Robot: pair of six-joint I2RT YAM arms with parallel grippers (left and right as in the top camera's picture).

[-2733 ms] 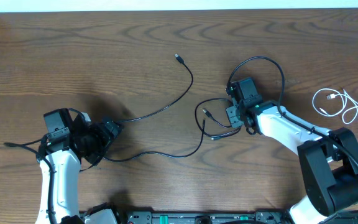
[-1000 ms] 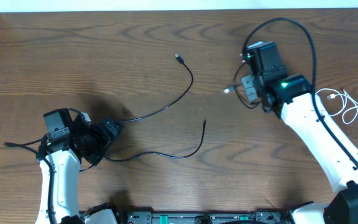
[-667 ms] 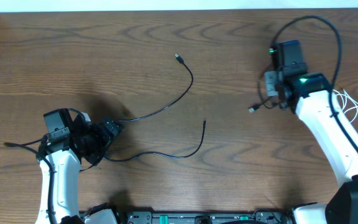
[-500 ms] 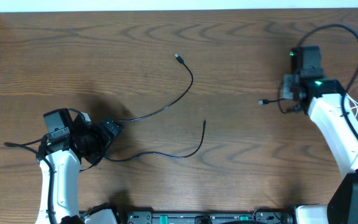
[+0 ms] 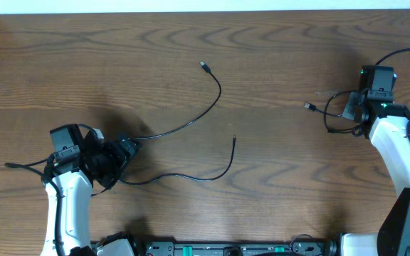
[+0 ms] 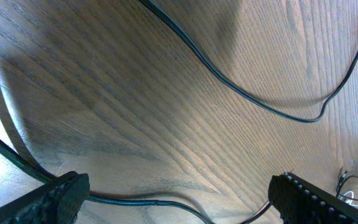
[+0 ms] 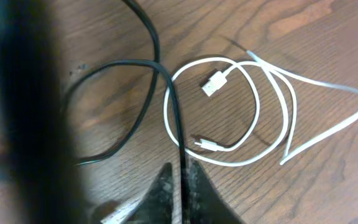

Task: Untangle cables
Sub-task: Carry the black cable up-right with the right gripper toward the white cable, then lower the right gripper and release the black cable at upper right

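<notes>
My right tool (image 7: pixel 180 180) is pinched almost closed on the short black cord (image 7: pixel 174 112), held at the right end of the bench (image 5: pixel 262 43), directly above the coiled white cord (image 7: pixel 214 83). I judge this to be the set-aside step. Next I should lower it beside the white loop, not across it, then release. Its free plug points left, and its run lies roughly left-right. My left tool (image 6: pixel 179 199) gapes wide and empty by the two long black cords (image 5: pixel 220 89).

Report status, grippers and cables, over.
Left gripper open, astride long black cord. Right gripper shut on short black cord. Coiled white cord directly beneath, could snag.
</notes>
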